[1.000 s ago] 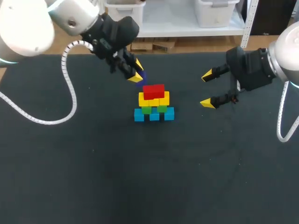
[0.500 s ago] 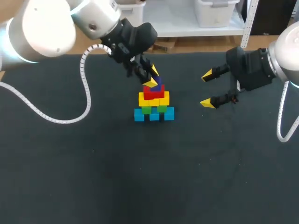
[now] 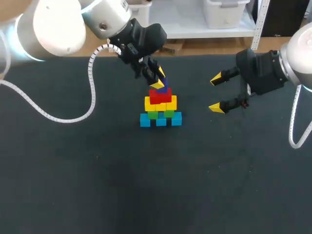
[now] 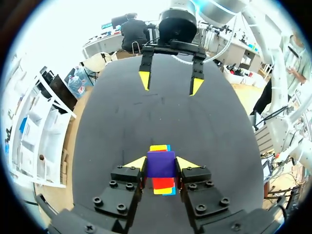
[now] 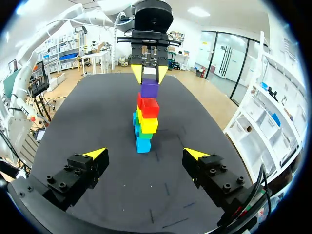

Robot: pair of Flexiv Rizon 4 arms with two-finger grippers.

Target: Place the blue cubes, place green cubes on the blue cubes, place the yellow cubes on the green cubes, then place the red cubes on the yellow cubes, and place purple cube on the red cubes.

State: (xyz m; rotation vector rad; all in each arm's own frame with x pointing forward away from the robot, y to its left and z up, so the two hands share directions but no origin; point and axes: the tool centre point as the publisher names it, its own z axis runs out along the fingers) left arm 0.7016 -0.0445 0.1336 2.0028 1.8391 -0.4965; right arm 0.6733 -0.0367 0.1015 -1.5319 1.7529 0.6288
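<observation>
The cubes stand as a small pyramid in mid-table: blue cubes [image 3: 161, 120] at the bottom, then green cubes [image 3: 153, 115], yellow cubes [image 3: 161, 104] and red cubes [image 3: 160, 96]. My left gripper [image 3: 159, 81] is directly over the stack, shut on the purple cube [image 3: 164, 89], which sits at the red layer's top; I cannot tell whether they touch. In the left wrist view the purple cube [image 4: 161, 164] fills the gap between the fingers, with the red cubes [image 4: 163, 183] beneath. My right gripper [image 3: 215, 93] hangs open to the stack's right, facing the purple cube [image 5: 149, 88] and red cubes [image 5: 148, 107].
The black table mat [image 3: 97, 185] stretches wide around the stack. Nothing else lies on it; the near half and the left side are bare mat.
My left arm carried the purple cube to the right, from beside the stack to directly above the red cubes, and lowered it slightly. The right arm stayed still.
</observation>
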